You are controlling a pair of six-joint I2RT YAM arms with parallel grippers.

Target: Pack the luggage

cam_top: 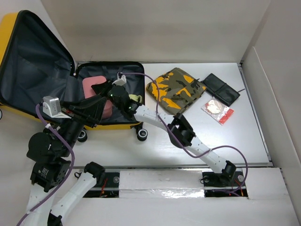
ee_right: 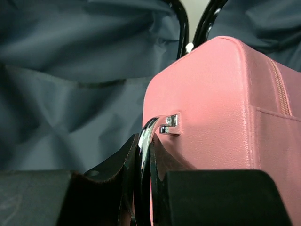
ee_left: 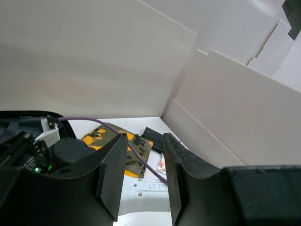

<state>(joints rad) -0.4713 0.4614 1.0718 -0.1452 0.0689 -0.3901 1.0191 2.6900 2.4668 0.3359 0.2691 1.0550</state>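
Luggage (cam_top: 28, 56) rim close around right tool (ee_right: 143, 153)

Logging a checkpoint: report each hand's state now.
Left hand: open, holding nothing.
Right hand: closed on the pink case's handle.

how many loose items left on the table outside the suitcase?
3, all right of the yellow hard-shell suitcase: camouflage fabric pouch nearest, flat black case further right, clear red-trimmed packet just nearer the arms. Arms could hide others.
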